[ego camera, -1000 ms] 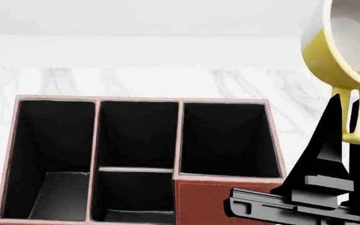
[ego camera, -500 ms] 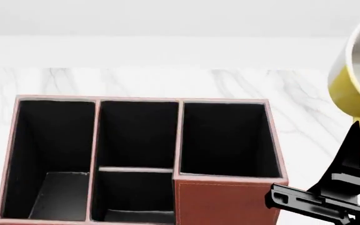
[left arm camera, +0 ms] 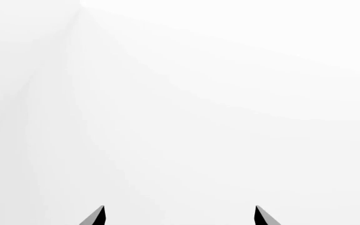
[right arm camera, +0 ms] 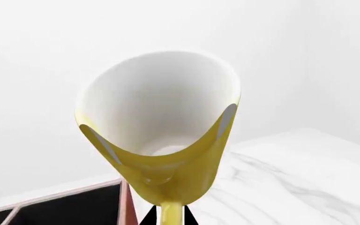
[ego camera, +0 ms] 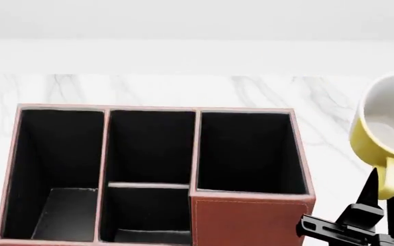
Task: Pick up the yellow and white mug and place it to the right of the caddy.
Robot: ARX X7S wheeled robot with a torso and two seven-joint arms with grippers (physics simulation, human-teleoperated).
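Right gripper [ego camera: 387,197] pinches the yellow and white mug [ego camera: 387,128] by its handle, mug tipped, aloft right of the caddy [ego camera: 252,218]. Marble desk [ego camera: 334,154] lies straight below. Left gripper [left arm camera: 178,215] spread wide, empty, aimed elsewhere.

Surfaces: leather-look, marble, glazed ceramic, matt black.
The caddy [ego camera: 248,220] is finished in reddish-brown leather-look with pale stitching, its compartments lined matt black. The table [ego camera: 149,89] is rendered as smooth white veined marble. The yellow and white mug [ego camera: 385,133] looks glossy, ceramic-like.
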